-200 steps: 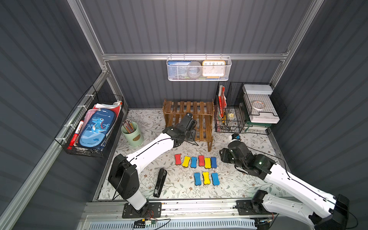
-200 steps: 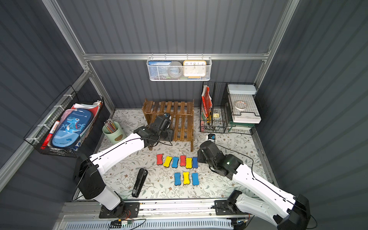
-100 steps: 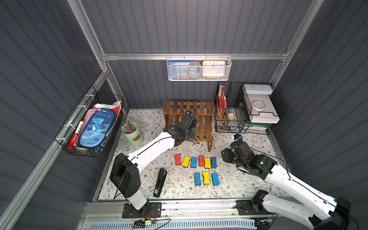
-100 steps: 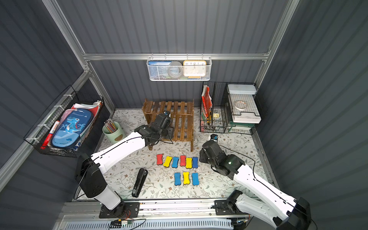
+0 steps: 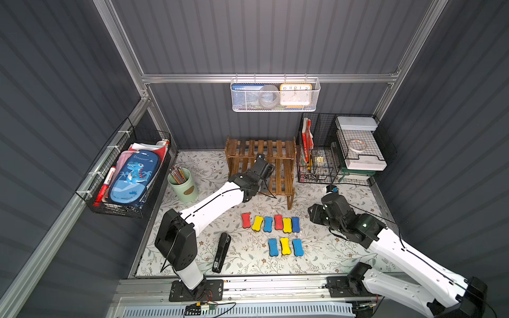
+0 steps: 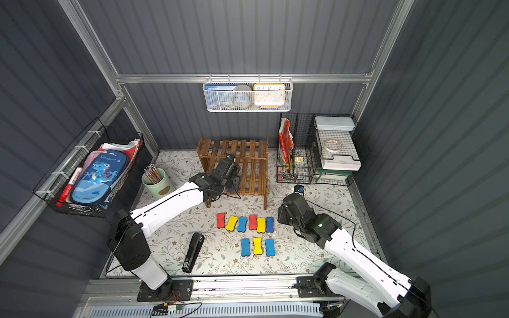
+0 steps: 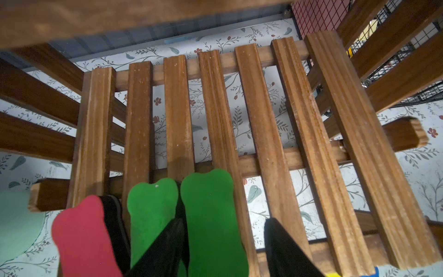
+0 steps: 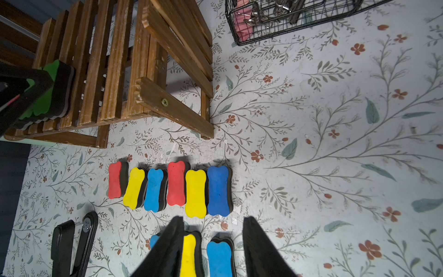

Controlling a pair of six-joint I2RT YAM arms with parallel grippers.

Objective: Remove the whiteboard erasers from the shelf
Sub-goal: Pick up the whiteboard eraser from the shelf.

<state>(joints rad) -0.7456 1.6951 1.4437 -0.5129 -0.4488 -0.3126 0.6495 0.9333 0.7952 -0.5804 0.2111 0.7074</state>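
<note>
While three whiteboard erasers are lying on the shelf's lower tier, the left gripper is straddling one green eraser. Its jaws are spread, one finger at the seam with the green neighbour and the other just clear. The left arm is stretching forward to the shelf. The right gripper is hovering, jaws apart, above the other erasers on the table.

Left arm stretched out over the wooden shelf. On the floral mat, six whiteboard erasers in a row, three more erasers nearer, black stapler beside. Right arm hovers near the row's end.
</note>
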